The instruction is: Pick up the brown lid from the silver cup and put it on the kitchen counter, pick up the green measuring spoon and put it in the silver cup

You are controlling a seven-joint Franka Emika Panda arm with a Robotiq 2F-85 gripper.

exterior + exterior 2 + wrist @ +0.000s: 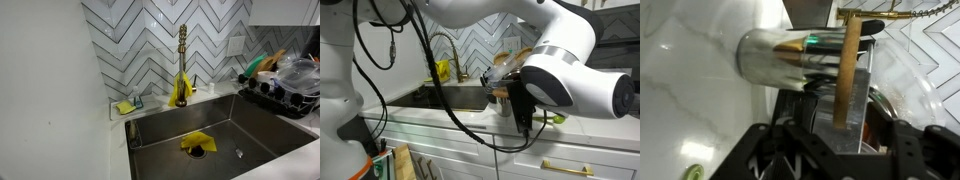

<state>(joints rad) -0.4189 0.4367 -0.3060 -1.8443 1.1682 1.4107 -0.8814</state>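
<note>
In the wrist view the silver cup (780, 55) lies sideways across the picture, with the brown lid (850, 70) edge-on at its right end. My gripper (840, 135) is open; its black fingers stand wide apart on either side of the lid and do not touch it. In an exterior view the arm (560, 80) hides part of the cup (503, 100) on the pale kitchen counter (470, 122), beside the sink. A small green thing (556, 118) on the counter next to the arm may be the measuring spoon; it is too small to tell.
A steel sink (200, 140) holds a yellow cloth (197, 143). A brass faucet (182, 60) has a yellow cloth on it. A dish rack (285, 85) full of dishes stands at the sink's right. A small holder (128, 105) sits on the counter by the chevron wall.
</note>
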